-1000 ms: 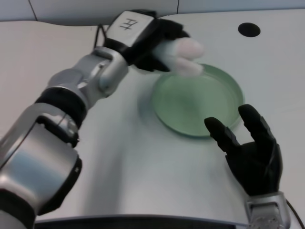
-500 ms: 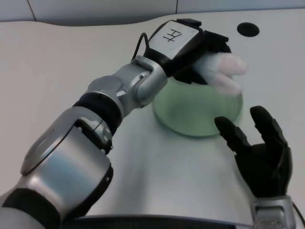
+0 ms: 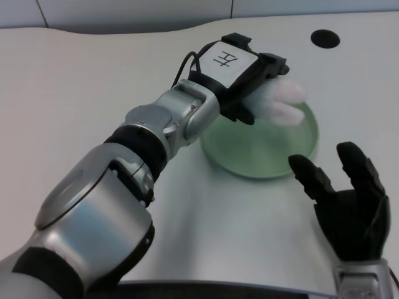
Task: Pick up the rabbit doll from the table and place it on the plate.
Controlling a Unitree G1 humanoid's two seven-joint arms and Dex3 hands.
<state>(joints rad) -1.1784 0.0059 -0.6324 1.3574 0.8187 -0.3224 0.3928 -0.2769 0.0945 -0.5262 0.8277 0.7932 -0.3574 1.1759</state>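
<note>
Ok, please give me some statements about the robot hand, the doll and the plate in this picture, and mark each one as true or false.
1. The left robot hand holds the white and pink soft rabbit doll. True.
2. The rabbit doll is over the round pale green plate. True.
3. The plate is square and red. False: it is round and pale green.
4. The black round hole in the white table lies beyond the plate. True.
5. The right robot hand holds the rabbit doll. False: it holds nothing, and its fingers are apart.
6. The doll lies flat on the table, far left of the plate. False: it is in the left robot hand, at the plate.
</note>
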